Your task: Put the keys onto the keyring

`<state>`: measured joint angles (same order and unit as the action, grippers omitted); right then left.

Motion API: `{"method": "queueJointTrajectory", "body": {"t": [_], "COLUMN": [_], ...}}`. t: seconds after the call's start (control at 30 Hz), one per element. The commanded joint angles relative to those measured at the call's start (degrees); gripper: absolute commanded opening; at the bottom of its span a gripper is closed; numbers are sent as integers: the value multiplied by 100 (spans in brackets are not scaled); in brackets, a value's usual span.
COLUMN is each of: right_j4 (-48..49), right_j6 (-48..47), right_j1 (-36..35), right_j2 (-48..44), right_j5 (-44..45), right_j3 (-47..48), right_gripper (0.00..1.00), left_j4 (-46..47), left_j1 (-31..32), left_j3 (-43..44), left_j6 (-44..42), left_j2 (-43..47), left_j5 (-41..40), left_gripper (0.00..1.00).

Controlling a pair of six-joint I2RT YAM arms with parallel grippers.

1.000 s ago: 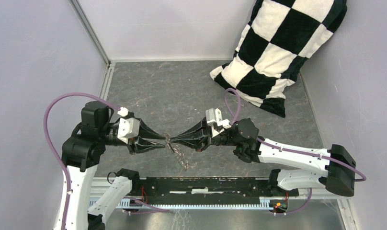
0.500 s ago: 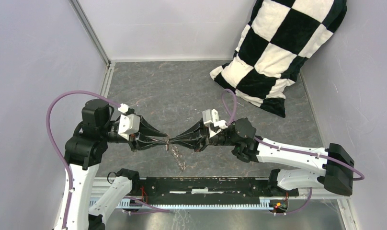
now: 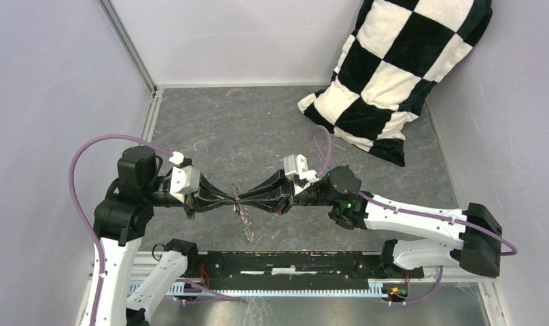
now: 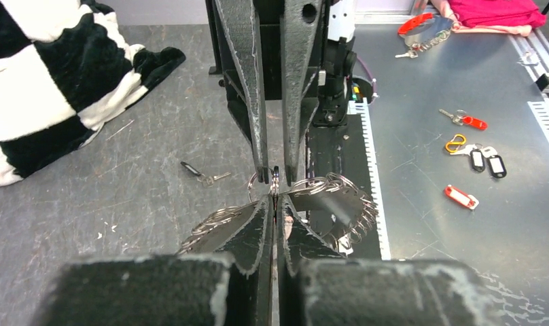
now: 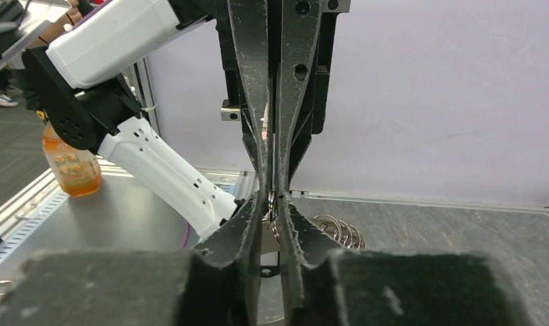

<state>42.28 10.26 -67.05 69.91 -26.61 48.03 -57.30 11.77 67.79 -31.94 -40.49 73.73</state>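
a: where is the keyring (image 3: 244, 221) sitting right now?
b: it is hanging in the air above the table (image 3: 244, 129), well apart from the checkered pillow (image 3: 401, 68), on the side of the pillow toward the arm bases. both grippers are meeting tip to tip at its upper part.
a: what are they doing to it?
b: the left gripper (image 4: 274, 200) is pinching fully closed on the ring's wire. the right gripper (image 5: 272, 204) is showing a sliver of a gap with thin metal in it, and i cannot tell whether it is gripping or letting go.
a: and the keys?
b: i am seeing one key (image 4: 202, 174) lying flat on the table between the pillow and the ring, and several more on the metal plate to the side. neither gripper is carrying a key.
a: so which step is this?
b: i am judging it as the ring being steadied between the two grippers, with threading not yet begun.
a: what is the next move asking for?
b: probably the left one holding the ring firm while the right is heading toward the pillow side for that key. the key is thin and flat, so the pinch is needing to land on its black head, and the ring's split is needing to be found among the crowded rings.
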Motion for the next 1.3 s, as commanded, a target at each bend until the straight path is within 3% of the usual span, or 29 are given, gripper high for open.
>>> {"method": "queueJointTrajectory", "body": {"t": [0.0, 0.23, 0.4, 0.63, 0.77, 0.9, 0.97, 1.03, 1.1, 1.13, 1.27], "right_j4": [-598, -2212, -3115, -3211, -3048, -2683, -2509, -2431, -2397, -2450, -2702], "right_j6": [-393, -943, -1208, -1273, -1163, -833, -607, -336, -35, 52, 146], "right_j1": [-27, 12, 152, 274, 312, 394, 436, 501, 565, 587, 625], "right_j2": [-333, -565, -484, -366, -223, -86, -36, 19, 79, 97, 52], "right_j5": [188, 261, 120, -372, -459, -478, -485, -384, -247, -191, 77], "right_j3": [486, 995, 1293, 1343, 1414, 1373, 1354, 1371, 1414, 1452, 1508], "right_gripper": [24, 40, 37, 38, 32, 9, 8, 12, 28, 31, 34], "left_j4": [50, 43, 48, 44, 39, 43, 44, 52, 57, 48, 43], "left_j1": [18, 18, 18, 21, 18, 18, 18, 18, 18, 18, 18], "left_j3": [26, 83, 179, 353, 388, 395, 372, 331, 272, 250, 230], "left_j6": [-143, -167, -110, -6, -5, -9, -7, -40, -86, -107, -128], "left_j2": [37, -3, 4, -38, -42, -14, 11, 60, 113, 134, 160], "left_j5": [-219, -202, -182, -49, 24, 104, 121, 134, 136, 136, 119], "left_gripper": [2, 2, 2, 2, 2, 2, 2, 2, 2, 2, 2]}}
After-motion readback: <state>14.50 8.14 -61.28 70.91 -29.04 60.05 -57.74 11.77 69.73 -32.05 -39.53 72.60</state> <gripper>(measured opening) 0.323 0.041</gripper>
